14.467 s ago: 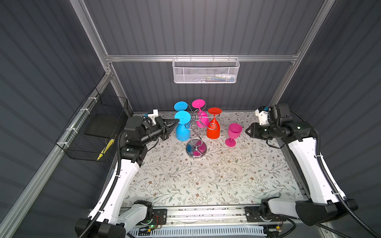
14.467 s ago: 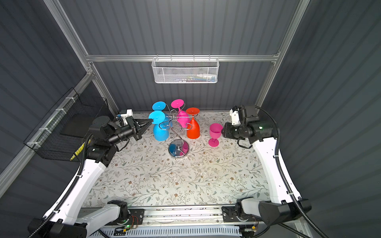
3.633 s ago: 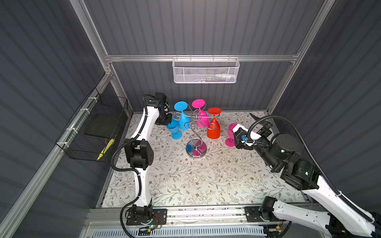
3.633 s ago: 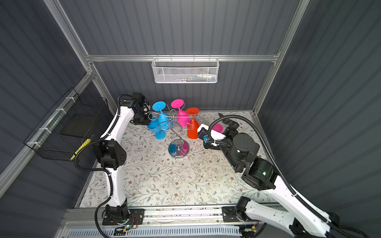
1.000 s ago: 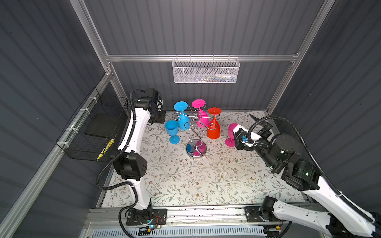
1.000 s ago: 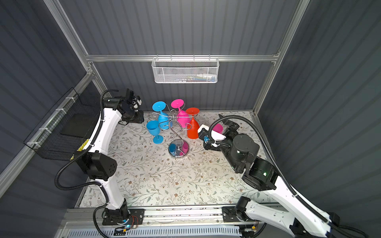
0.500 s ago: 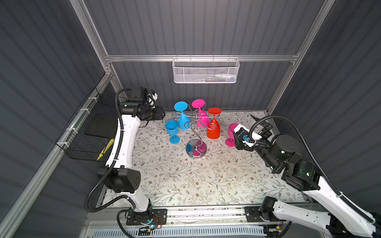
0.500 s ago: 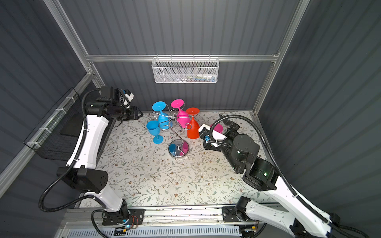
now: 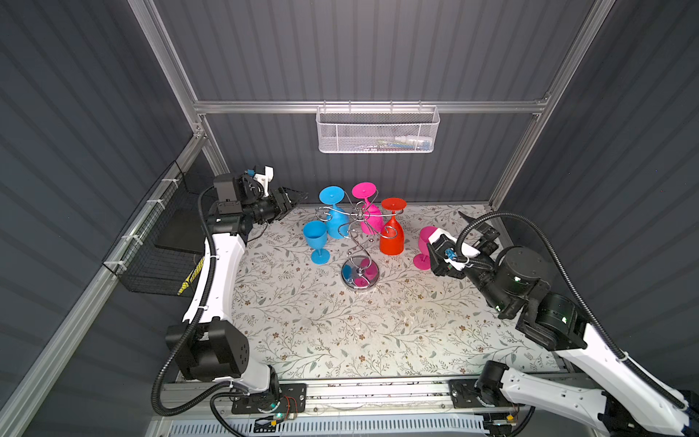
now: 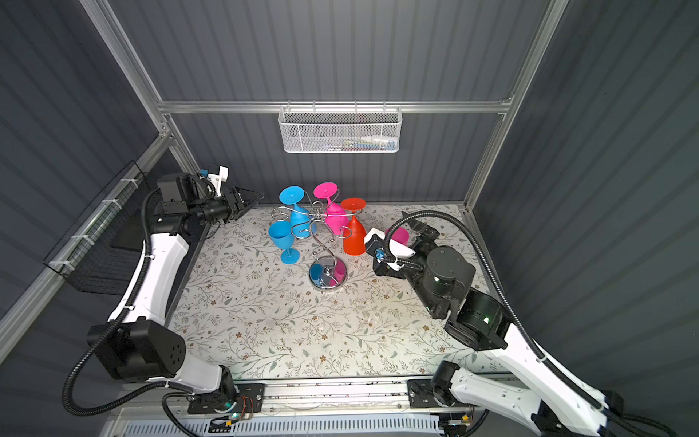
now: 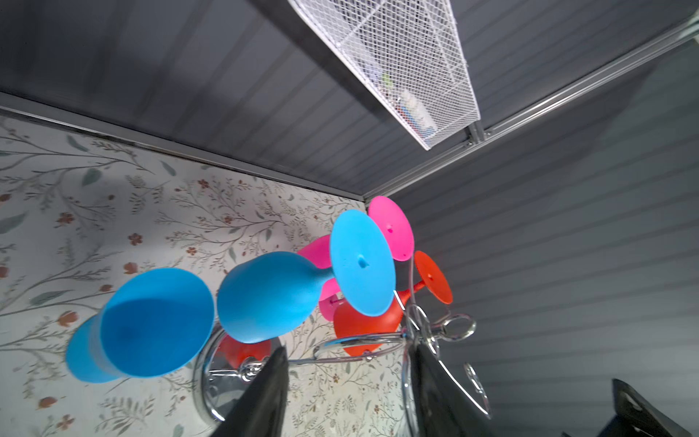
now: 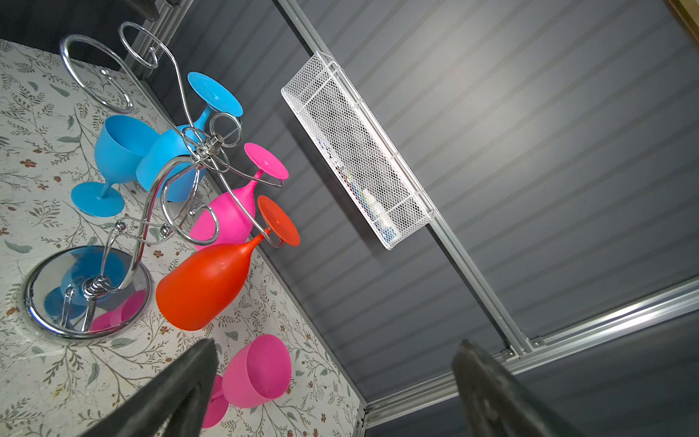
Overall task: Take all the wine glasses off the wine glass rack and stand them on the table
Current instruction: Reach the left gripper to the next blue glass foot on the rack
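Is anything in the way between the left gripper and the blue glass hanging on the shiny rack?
Nothing visible. In a top view the left gripper is open and points across bare space at the hanging blue glass. The standing blue glass sits off to the side.

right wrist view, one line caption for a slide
Chrome rack with blue, pink and orange glass hanging; open right tool near.

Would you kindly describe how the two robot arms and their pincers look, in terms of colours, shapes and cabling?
Both arms pair glossy white link shells with bulky black joint housings. A black corrugated cable loops along the left arm and arcs over the right arm, which shows small green lights on its black joints. The left pincer has dark, tapered fingers; the right pincer likewise. A white bracket with a blue connector sits near each wrist.
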Action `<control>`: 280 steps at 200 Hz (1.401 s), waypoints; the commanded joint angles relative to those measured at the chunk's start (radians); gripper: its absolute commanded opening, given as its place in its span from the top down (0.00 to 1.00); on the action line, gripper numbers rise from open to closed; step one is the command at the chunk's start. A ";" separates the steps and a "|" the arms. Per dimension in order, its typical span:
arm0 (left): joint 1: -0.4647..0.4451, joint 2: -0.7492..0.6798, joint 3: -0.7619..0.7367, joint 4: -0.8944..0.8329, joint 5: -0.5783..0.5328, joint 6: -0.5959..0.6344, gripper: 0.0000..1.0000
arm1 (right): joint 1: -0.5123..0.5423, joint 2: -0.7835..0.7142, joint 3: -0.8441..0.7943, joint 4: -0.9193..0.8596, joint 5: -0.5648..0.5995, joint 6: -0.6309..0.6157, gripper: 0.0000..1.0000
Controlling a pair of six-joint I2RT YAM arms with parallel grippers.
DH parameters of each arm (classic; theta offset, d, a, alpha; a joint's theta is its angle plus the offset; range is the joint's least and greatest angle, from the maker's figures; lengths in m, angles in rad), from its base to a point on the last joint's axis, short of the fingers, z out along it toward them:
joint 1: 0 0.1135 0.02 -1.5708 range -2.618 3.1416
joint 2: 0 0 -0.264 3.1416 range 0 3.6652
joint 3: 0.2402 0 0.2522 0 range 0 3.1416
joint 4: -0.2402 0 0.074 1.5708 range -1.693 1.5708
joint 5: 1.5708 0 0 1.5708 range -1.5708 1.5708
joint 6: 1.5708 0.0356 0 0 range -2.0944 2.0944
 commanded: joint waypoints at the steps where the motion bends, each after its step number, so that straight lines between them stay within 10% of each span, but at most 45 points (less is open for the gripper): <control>1: 0.002 -0.031 -0.026 0.138 0.101 -0.093 0.46 | 0.005 -0.002 -0.012 0.019 0.015 0.010 0.01; 280: -0.120 0.130 -0.100 0.377 0.102 -0.264 0.64 | 0.005 0.080 0.014 0.044 0.003 0.016 0.01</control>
